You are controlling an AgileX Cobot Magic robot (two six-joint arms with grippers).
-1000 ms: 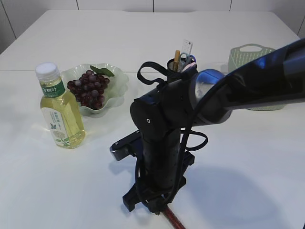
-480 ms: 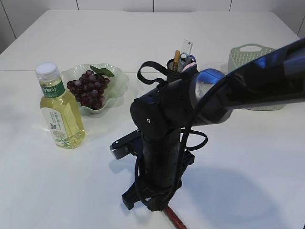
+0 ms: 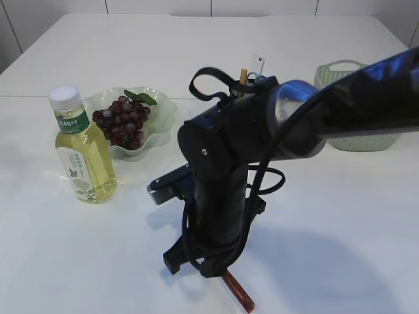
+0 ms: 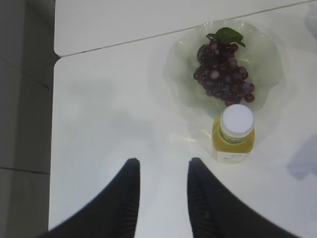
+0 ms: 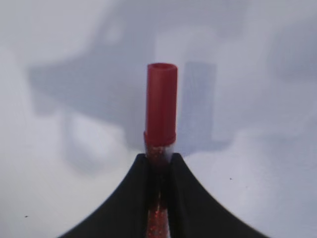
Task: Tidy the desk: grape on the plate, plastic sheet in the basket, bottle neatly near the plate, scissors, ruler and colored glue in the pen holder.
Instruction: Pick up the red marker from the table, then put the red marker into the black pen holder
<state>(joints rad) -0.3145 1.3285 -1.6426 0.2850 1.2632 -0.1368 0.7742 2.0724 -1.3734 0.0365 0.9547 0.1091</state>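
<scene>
Now my right pincer (image 5: pixel 159 166) is pinched on the glue (image 5: pixel 161 106), a red glittery tube with a red cap; the cap end sticks out past my fingertips (image 5: pixel 140 171), and in the exterior view the tube (image 3: pixel 237 294) slants out below the pincer, low over the bench (image 3: pixel 340 261). Whether its tip touches the bench I cannot tell.

Behind the glue, past my right arm (image 3: pixel 222 170), stands the pen holder (image 3: pixel 252 82), mostly hidden by the arm, with a ruler (image 3: pixel 256 65) and a yellowish stick poking out of it. To the right of the holder sits the green basket (image 3: pixel 357 104).

Well to the left of the glue stands the bottle (image 3: pixel 82 150), upright, white cap on, just beside the plate (image 3: pixel 160 111). The grapes (image 3: pixel 121 122) lie on that plate.

My left pincer (image 4: pixel 162 198) hangs spread and empty above the bench, its fingers (image 4: pixel 130 193) apart, with the bottle (image 4: pixel 235 134) and plate (image 4: pixel 270 54) ahead of it to the right.
</scene>
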